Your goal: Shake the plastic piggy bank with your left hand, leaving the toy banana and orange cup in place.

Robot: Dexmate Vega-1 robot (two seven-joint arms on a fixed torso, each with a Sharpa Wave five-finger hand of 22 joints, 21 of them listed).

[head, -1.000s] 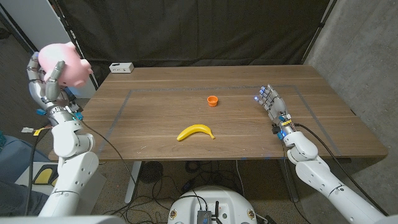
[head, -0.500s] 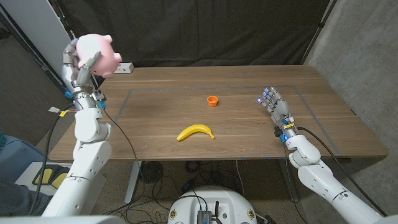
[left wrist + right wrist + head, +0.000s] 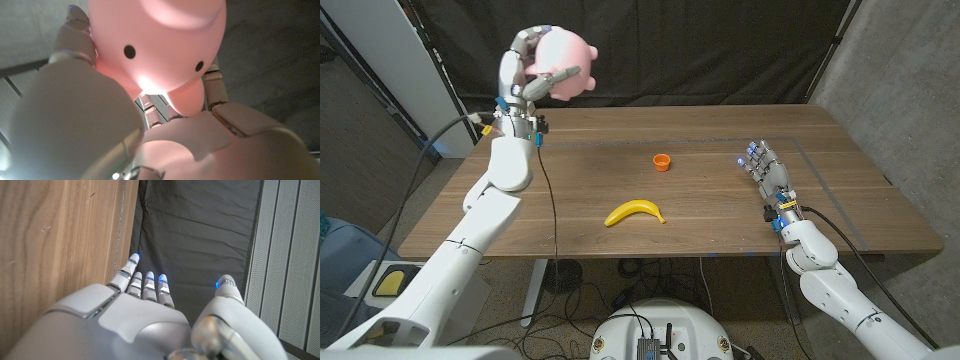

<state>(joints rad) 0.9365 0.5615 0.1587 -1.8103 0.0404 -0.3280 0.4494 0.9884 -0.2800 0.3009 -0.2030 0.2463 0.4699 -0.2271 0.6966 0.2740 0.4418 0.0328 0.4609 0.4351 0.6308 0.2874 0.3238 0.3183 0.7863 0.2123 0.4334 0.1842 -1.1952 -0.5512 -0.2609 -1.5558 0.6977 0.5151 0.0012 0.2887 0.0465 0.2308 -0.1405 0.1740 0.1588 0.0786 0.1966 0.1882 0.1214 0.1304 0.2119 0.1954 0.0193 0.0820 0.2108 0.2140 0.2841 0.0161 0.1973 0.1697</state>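
My left hand [image 3: 525, 68] grips the pink plastic piggy bank [image 3: 564, 53] high in the air above the table's far left corner. Up close, the piggy bank [image 3: 160, 50] shows two black dots and my left hand's fingers [image 3: 75, 30] wrap its sides. The yellow toy banana [image 3: 635, 212] lies on the table near the middle front. Beyond it stands the small orange cup [image 3: 662, 161]. My right hand [image 3: 765, 172] hovers empty, edge down, above the table's right, fingers straight and apart; my right hand [image 3: 150, 320] also shows from behind beside the wood.
The wooden table [image 3: 720, 130] has a faint taped rectangle on it. A black curtain [image 3: 720, 50] hangs behind. Cables [image 3: 450, 130] trail from my left arm.
My left arm has swung the piggy bank from the far left rightward and up, over the table's back left corner. Banana, cup and right hand have stayed put.
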